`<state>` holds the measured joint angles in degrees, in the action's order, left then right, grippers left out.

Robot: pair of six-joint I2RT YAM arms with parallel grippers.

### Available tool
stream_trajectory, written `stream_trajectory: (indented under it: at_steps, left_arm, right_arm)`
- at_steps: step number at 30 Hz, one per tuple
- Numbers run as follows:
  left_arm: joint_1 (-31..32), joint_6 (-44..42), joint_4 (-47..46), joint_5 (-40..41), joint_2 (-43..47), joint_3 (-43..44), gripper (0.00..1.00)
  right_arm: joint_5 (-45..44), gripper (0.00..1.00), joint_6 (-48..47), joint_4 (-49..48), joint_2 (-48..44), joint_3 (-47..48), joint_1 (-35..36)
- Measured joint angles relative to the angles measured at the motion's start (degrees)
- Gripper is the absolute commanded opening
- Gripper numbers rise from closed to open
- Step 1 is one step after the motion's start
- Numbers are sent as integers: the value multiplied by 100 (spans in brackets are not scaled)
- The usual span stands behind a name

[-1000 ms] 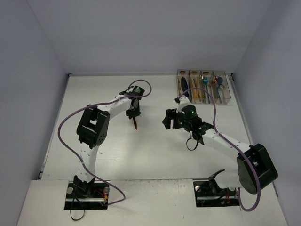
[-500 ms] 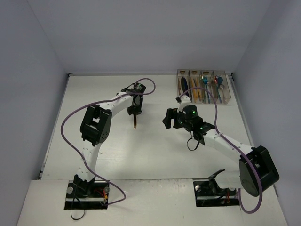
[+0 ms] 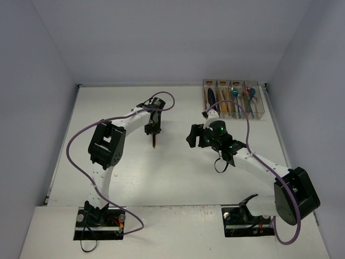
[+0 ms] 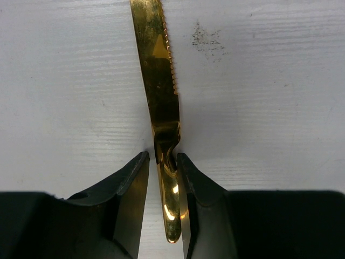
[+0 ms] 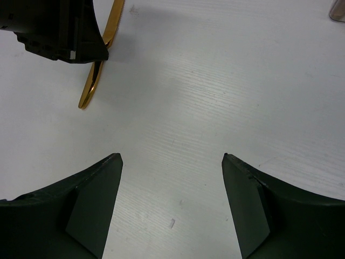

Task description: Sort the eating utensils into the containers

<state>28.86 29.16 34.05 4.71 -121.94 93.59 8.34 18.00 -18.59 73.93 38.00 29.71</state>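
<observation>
Above table (image 3: 178, 172), downturned left claw (image 4: 163, 162) around knife (image 4: 159, 91)

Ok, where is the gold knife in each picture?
Top view: left of centre, the gold knife shows just below the left gripper.
Left wrist: gold knife down the middle, handle between the fingers.
Right wrist: gold knife in the top left corner.
Shared landmark: the left gripper pinching it.
</observation>
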Motion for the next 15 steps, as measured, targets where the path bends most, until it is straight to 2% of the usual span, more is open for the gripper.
stream_trajectory:
  at_steps: [6,15]
  left_arm:
    - [0,143,181,20,-146,246,2]
    - [0,296,355,102,-297,490,0]
  right_arm:
    - [0,72,0,0,0,0,0]
    - [10,73,0,0,0,0,18]
